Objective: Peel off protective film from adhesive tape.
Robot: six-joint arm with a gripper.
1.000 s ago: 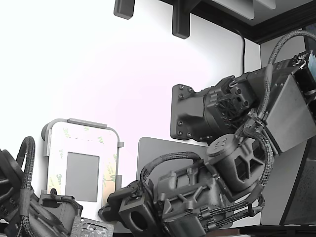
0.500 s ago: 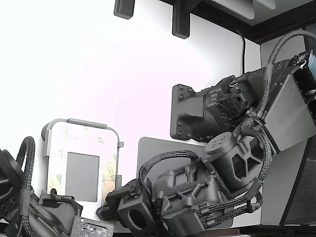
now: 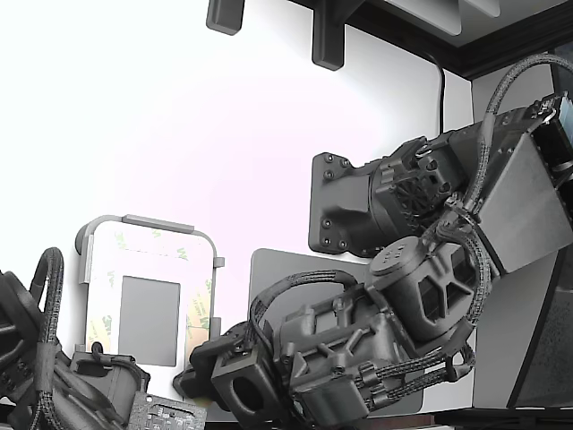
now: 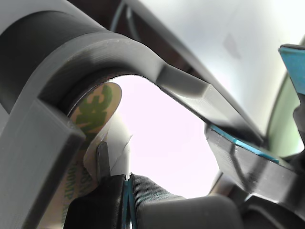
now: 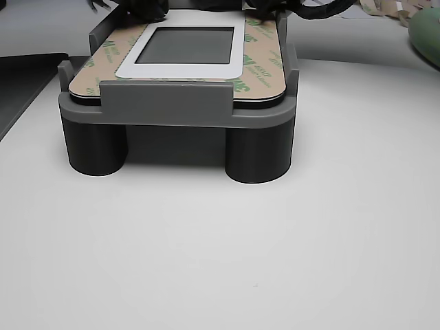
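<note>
A white rounded panel point(image 5: 185, 69) with a grey square centre point(image 3: 148, 318) lies in a grey frame point(image 5: 165, 110). Tan protective film point(image 5: 265, 55) with green 3M logos covers its edges, and the adhesive tape is hidden under it. My gripper point(image 3: 199, 363) is at the panel's corner nearest the arm, on the exterior view's right. In the wrist view the fingers point(image 4: 109, 200) are closed together on a lifted, curled end of the film point(image 4: 93, 114) beside the frame's corner point(image 4: 43, 143). In the other view the gripper point(image 5: 265, 8) shows dark at the panel's far edge.
A second arm point(image 3: 54, 376) sits low at the exterior view's left. A large grey mat point(image 3: 286, 269) lies behind my arm. Loose liner strips point(image 5: 385, 10) and a green object point(image 5: 427, 34) lie at the far right of the other view.
My arm has shifted slightly up and towards the exterior view's left, closer to the panel's corner. The panel and frame have not moved.
</note>
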